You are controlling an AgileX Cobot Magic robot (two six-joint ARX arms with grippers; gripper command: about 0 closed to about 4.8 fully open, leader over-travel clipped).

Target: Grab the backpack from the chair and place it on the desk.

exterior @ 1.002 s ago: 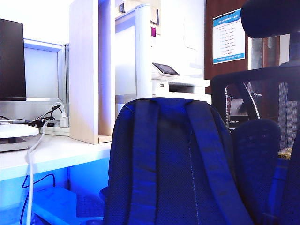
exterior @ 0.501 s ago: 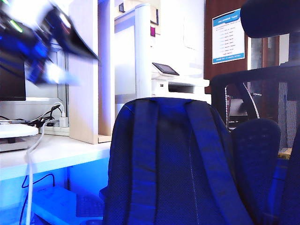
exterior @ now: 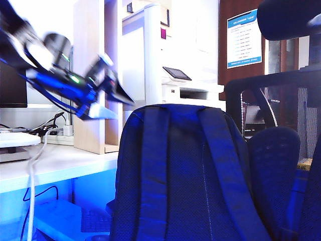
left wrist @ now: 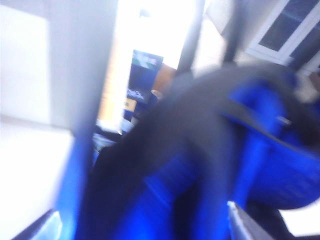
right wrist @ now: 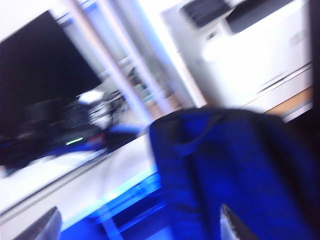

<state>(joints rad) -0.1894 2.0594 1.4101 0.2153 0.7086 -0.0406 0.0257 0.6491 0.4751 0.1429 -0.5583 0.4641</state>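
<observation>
The left gripper [exterior: 108, 98] is hanging in the air above the desk [exterior: 60, 165], up and to the left of the backpack [exterior: 185, 175] in the exterior view, its two fingers [exterior: 116, 90] spread apart with nothing between them — released, and clear of the bag's rounded top. Its arm is slanting down from the upper left corner of that view, blurred, in front of a dark monitor [exterior: 12, 65]. In the left wrist view the fingertips are showing only as pale smeared corners at the frame's edge, with the backpack [left wrist: 200, 165] filling the picture beyond them as dark and blue streaks. The right gripper [right wrist: 137, 225] is also standing open and empty; its pale fingertips [right wrist: 235, 225] are framing the backpack [right wrist: 235, 170] in the right wrist view, apart from it, and only a pale sliver of it is showing at the right edge of the exterior view. The backpack is standing upright against the chair [exterior: 276, 150], its two wide shoulder straps facing the exterior camera, not on the desk. Behind it a white printer [exterior: 193, 90] is sitting beside a pale wooden partition [exterior: 90, 75], and white cables [exterior: 35, 165] are trailing over the desk's front edge.
</observation>
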